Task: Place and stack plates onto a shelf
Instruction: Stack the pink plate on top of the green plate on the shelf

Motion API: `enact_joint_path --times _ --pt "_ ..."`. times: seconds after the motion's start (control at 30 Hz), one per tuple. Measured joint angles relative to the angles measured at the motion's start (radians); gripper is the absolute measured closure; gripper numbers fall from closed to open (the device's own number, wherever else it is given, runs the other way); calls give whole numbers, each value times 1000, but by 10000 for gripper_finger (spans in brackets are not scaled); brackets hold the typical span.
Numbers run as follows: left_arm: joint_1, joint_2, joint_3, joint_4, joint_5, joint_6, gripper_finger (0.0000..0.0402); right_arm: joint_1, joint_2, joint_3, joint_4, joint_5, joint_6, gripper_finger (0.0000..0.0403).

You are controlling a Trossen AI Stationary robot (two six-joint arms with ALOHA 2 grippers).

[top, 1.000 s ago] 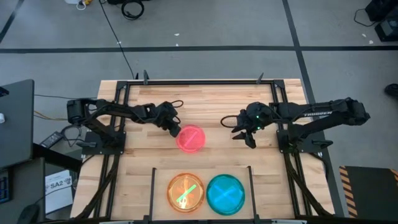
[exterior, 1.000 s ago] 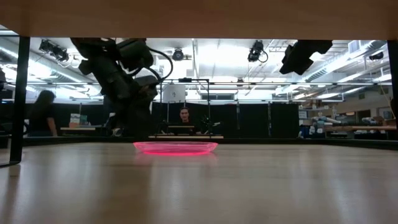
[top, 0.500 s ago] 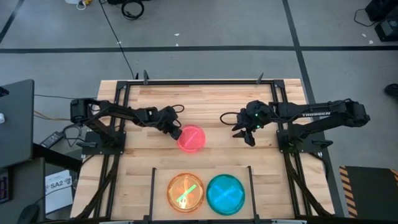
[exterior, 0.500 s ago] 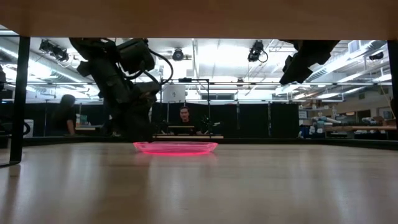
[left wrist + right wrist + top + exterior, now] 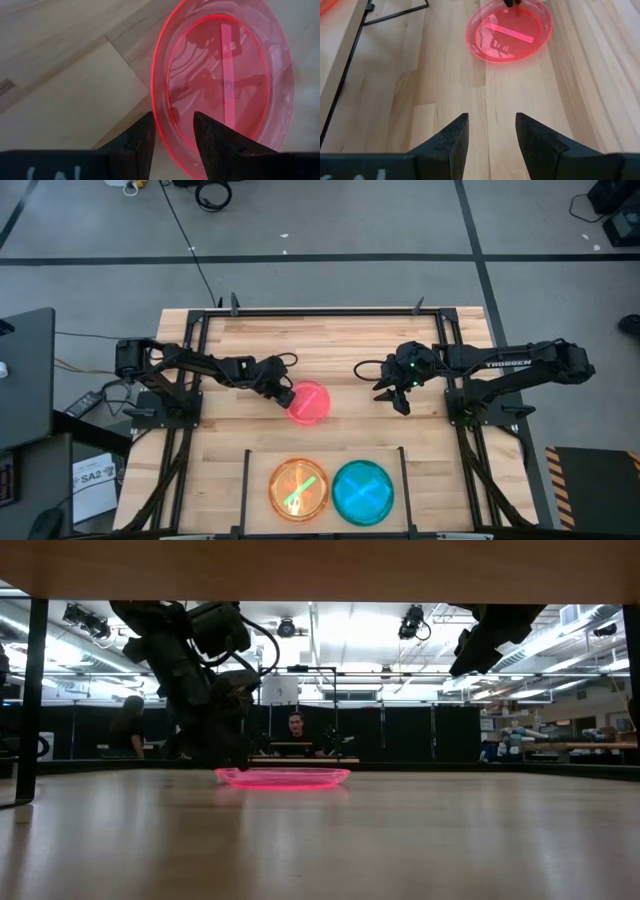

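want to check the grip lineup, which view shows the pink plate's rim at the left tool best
The left wrist view: the pink plate fills it, its rim passing between the open left tool. The high view shows the plate whole but small, the tool at its edge. The low view shows it edge-on. The right wrist view shows it far off, past the right tool.

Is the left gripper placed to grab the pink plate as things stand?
Probably yes. The left gripper is open with its fingers straddling the near rim of the pink plate, and nothing else lies between them. The right gripper hangs apart, out of the way.
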Motion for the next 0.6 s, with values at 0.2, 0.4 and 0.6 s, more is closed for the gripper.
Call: enact_joint_path --times 0.2,0.4,0.6 --pt "-5 13 -1 17 -2 -12 258 0 0 0 5 0 0 234" --pt "-5 12 -2 38 0 -12 275 0 0 0 7 0 0 234" --pt "-5 12 -3 36 -16 -13 309 0 0 0 7 0 0 234"
